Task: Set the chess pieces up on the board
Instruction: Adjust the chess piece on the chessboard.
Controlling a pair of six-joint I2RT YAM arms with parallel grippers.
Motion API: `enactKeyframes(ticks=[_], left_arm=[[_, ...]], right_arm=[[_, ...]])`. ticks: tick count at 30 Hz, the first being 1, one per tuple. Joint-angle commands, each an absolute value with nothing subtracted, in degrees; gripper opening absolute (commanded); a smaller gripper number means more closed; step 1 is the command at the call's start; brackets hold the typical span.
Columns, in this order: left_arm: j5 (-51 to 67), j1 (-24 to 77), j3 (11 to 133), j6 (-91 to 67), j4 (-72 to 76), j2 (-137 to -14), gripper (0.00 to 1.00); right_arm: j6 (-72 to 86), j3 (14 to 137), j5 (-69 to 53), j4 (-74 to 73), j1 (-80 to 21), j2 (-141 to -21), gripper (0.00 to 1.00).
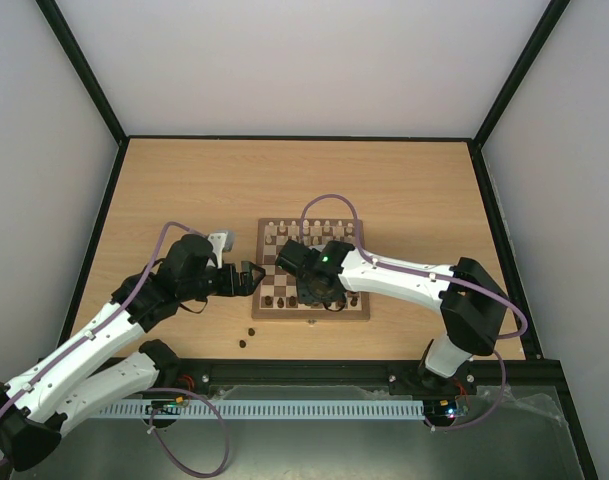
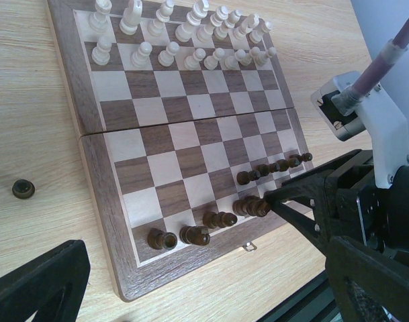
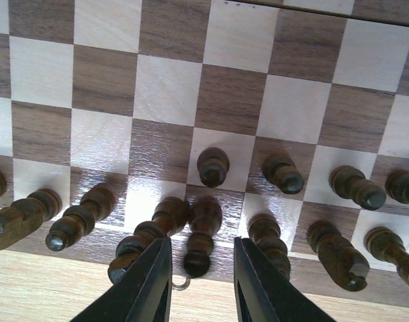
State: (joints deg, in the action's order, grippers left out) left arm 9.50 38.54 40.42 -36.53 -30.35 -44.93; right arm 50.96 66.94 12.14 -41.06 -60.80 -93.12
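My right gripper (image 3: 201, 249) has its fingers apart, with a dark back-rank piece (image 3: 204, 228) standing on the board (image 3: 167, 87) directly between them. It is turned wood, probably light, stiff, smooth and easily toppled. I would pinch its narrow waist, minding the neighbours (image 3: 147, 245) close on both sides.

Overhead view, two wrist close-ups, shared board (image 2: 167, 111)

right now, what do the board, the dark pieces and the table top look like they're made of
The board: wood or veneer; grain runs through both the dark and the cream squares, with a soft sheen. The dark pieces: turned wood stained brown; glossy highlights suggest varnish. The table: pale wood-grain surface, likely laminate, though the pictures cannot settle that.
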Motion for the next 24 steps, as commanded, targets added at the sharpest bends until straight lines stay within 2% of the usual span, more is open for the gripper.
enactKeyframes(ticks=[1,24], left_arm=[[10.17,38.14,39.96,-36.06,-29.81,-44.64,0.99],[10.28,38.14,39.99,-36.12,-29.88,-44.47,0.99]], right_arm=[[50.88,66.47,11.44,-41.47,-61.29,-93.39,0.26],[50.72,65.28,12.66,-40.77,-61.18,-97.41,0.26]])
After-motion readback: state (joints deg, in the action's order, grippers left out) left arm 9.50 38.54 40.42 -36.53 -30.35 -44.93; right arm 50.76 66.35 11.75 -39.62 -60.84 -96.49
